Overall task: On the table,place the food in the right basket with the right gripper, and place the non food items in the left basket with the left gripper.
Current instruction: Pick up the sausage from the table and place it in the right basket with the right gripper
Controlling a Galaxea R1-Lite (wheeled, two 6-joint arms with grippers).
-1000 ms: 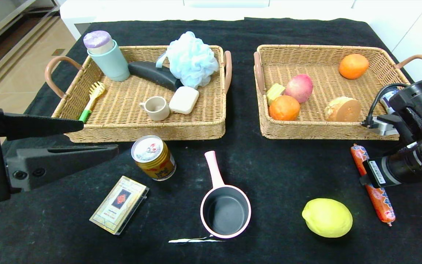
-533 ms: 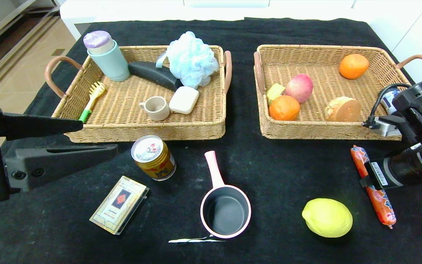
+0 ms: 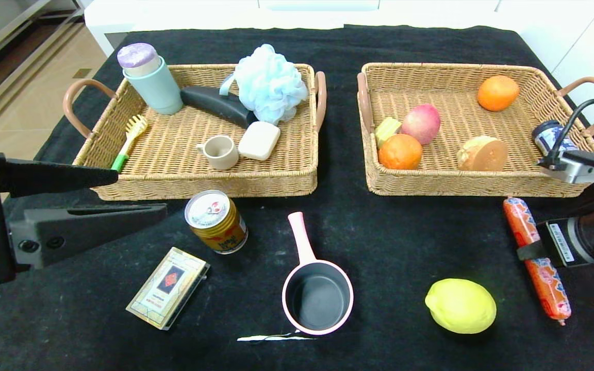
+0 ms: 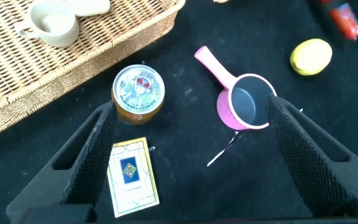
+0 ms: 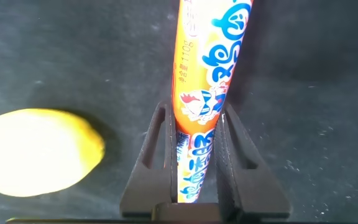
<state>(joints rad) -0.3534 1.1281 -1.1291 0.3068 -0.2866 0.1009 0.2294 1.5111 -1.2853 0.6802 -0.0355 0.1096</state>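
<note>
My right gripper [image 5: 193,112] is shut on the orange-red sausage stick [image 3: 550,286], holding it near its middle at the right of the table [image 3: 395,242], just in front of the right basket [image 3: 462,188]. The lemon [image 3: 460,305] lies to its left. The bun [image 3: 482,153] lies in the right basket. My left gripper [image 3: 139,193] is open and empty, hovering in front of the left basket [image 3: 199,185]. Near it are the gold can [image 3: 216,214], the card box [image 3: 168,286] and the pink saucepan [image 3: 317,296].
The right basket also holds two oranges, an apple [image 3: 421,123] and a small patterned jar [image 3: 547,136]. The left basket holds a bottle [image 3: 152,77], a bath pouf [image 3: 268,82], a cup [image 3: 220,152], soap and a brush. A white tear [image 3: 271,338] marks the cloth.
My right gripper has moved to the right with the sausage, which now looks raised off the cloth. The left arm and the other things have not moved.
</note>
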